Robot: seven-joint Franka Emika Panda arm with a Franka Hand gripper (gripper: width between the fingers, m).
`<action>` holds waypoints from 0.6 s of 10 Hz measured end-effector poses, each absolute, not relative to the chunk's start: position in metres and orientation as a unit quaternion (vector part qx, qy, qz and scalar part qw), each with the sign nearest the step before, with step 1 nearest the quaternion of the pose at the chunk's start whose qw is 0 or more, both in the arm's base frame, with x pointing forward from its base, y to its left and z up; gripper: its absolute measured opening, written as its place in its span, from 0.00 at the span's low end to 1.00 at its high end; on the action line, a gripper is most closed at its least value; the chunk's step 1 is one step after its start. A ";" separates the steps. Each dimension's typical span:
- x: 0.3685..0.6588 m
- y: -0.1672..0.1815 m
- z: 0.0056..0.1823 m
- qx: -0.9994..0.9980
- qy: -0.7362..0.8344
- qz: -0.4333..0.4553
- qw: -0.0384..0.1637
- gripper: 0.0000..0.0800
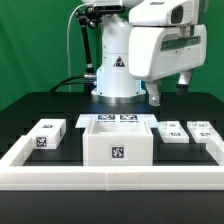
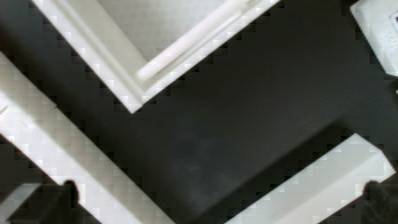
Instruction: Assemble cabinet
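High over the table (image 1: 40,105), tool (image 1: 170,90) spread open, empty, well above cabinet (image 1: 117,150), arm (image 1: 160,45) cut off

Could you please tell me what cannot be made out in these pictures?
- Exterior view: the cabinet interior, hidden by its front wall.
- Exterior view: tag patterns on the small blocks, too small to read.
- Exterior view: the arm, cut off by the top edge.
- Wrist view: what the white bars belong to; blurred, cut by edges.
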State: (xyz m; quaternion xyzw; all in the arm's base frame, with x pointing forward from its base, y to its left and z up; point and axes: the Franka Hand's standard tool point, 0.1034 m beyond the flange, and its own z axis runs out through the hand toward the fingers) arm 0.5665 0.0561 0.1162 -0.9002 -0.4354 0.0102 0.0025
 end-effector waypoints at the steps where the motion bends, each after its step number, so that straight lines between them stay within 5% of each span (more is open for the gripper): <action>1: 0.566 0.056 0.116 -0.900 -0.435 0.010 0.002 1.00; 6: 0.566 0.056 0.116 -0.900 -0.435 0.010 0.003 1.00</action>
